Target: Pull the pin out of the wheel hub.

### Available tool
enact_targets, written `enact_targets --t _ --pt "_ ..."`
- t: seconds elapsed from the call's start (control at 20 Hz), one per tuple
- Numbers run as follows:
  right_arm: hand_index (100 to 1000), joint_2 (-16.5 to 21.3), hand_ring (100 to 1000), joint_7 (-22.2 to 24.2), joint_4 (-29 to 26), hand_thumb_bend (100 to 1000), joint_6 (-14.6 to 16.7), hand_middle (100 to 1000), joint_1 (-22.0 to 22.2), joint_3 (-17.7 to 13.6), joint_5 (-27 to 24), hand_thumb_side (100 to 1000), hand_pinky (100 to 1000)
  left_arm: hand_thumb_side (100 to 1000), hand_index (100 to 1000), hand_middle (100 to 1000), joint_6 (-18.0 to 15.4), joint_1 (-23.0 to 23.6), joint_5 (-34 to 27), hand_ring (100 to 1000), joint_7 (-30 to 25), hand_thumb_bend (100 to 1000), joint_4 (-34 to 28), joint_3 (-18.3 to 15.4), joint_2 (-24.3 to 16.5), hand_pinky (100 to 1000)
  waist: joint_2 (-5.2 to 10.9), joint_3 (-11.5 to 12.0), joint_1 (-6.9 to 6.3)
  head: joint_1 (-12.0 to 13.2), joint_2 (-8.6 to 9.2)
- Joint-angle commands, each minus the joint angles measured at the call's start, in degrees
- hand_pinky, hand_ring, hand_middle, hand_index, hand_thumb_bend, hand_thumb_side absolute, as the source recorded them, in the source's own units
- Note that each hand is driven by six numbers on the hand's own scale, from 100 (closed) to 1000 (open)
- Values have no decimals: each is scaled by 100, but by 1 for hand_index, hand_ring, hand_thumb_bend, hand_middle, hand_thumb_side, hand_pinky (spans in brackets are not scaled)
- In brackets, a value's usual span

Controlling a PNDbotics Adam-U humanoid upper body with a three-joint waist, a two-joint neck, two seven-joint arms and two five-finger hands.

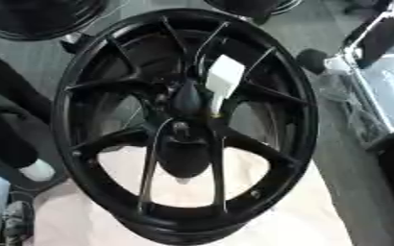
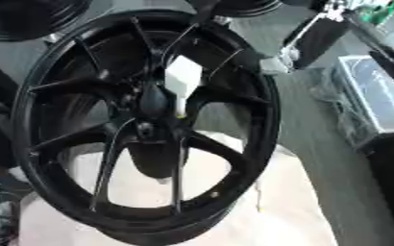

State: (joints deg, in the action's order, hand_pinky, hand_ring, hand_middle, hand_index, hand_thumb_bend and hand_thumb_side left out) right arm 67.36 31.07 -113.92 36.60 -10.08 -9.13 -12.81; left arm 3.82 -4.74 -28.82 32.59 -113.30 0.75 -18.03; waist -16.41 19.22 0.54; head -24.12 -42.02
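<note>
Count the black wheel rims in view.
3. The big wheel fills the centre on the pale cover; a second rim shows at top left; a third at the top edge. Others may be hidden.

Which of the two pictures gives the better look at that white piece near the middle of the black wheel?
The left eye view: the white piece shows a little larger, its angled face plain against the spokes of the wheel. The right eye view shows the same piece, further left and a little narrower. What it is, neither view tells.
</note>
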Motion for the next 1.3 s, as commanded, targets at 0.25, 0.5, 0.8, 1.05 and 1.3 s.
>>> enact_targets --t 0.25,0.5,0.8,1.05,1.3 --pt "904 95 728 278 -67 211 273 746 -82 14 224 424 932 992 803 680 16 -61 3 713 -22 391 -53 1 -39 679 49 11 -1 -87 40" --pt "906 54 729 201 -67 242 391 748 52 -10 433 470 921 997 803 679 23 -84 7 713 -30 393 -54 6 -31 679 11 38 20 -219 38" --pt "910 -16 734 -107 -67 302 474 751 252 -68 968 522 910 1000 803 678 39 -107 2 713 -31 398 -43 19 -14 679 -31 85 59 -349 55" --pt "905 -32 737 -389 -67 238 527 752 260 10 1346 536 902 1000 802 677 45 -145 0 713 -42 398 -47 31 -6 679 -81 135 81 -371 104" --pt "902 -36 731 -643 -67 148 518 748 252 83 1524 484 901 1000 802 676 60 -167 -13 712 -55 401 -41 48 18 679 -122 184 88 -376 151"
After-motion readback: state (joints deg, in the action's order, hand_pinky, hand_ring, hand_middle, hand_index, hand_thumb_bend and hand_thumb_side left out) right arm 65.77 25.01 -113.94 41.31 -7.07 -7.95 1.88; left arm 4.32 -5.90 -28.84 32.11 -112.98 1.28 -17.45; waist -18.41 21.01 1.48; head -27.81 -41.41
